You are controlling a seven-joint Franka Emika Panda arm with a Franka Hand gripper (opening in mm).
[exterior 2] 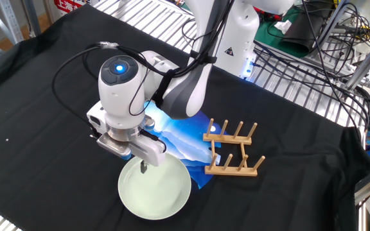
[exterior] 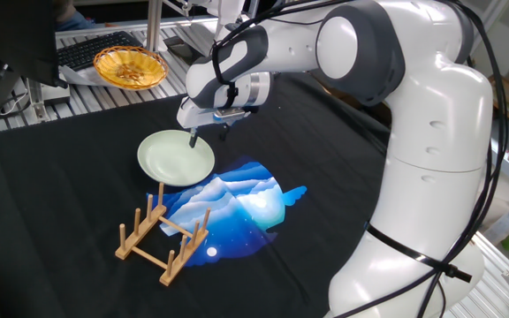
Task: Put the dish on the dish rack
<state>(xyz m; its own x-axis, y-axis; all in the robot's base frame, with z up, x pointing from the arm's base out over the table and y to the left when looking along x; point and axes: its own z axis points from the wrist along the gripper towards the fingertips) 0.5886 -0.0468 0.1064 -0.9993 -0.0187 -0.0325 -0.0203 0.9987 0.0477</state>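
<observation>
The dish (exterior: 173, 159) is a pale green plate lying flat on the black cloth, beside a blue printed cloth. My gripper (exterior: 207, 134) hangs over the dish's far right rim and is open. One finger (exterior: 193, 140) points down inside the dish, and the other stands outside the rim. From the other side, the dish (exterior 2: 156, 192) lies at the front, and the gripper (exterior 2: 137, 163) has one finger (exterior 2: 144, 168) over the plate's inside. The dish rack (exterior: 162, 237) is light wood with upright pegs and stands empty at the front; in the other fixed view the dish rack (exterior 2: 231, 149) is to the right of the dish.
A blue printed cloth (exterior: 237, 205) lies between dish and rack. A yellow-orange woven basket (exterior: 129, 66) and a keyboard (exterior: 95, 51) sit at the back left on metal slats. The robot's white base (exterior: 431, 177) fills the right side.
</observation>
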